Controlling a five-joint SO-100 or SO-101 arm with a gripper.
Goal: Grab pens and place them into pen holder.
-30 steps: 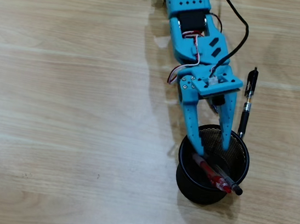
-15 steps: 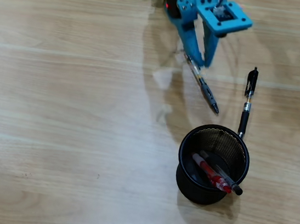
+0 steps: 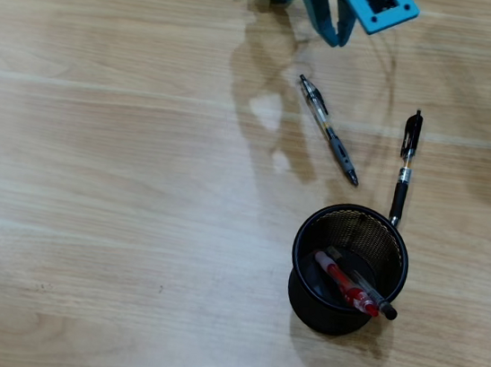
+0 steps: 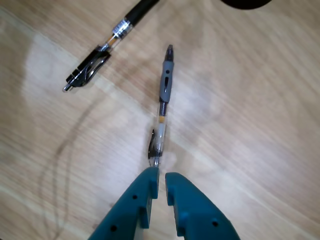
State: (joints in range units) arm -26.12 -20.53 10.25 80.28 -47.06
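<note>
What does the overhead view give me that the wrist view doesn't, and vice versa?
Only the overhead view shows the whole pen holder, with a red pen and a dark pen inside. Only the wrist view shows the tool nearly closed, just short of the clear pen's clip end. Both show the clear pen and black pen on the table.

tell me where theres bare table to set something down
The whole left side of the table in the overhead view is bare, and so is the strip below the pen holder. It is crowded at upper right: the clear pen and black pen lie between the hand and the holder.
</note>
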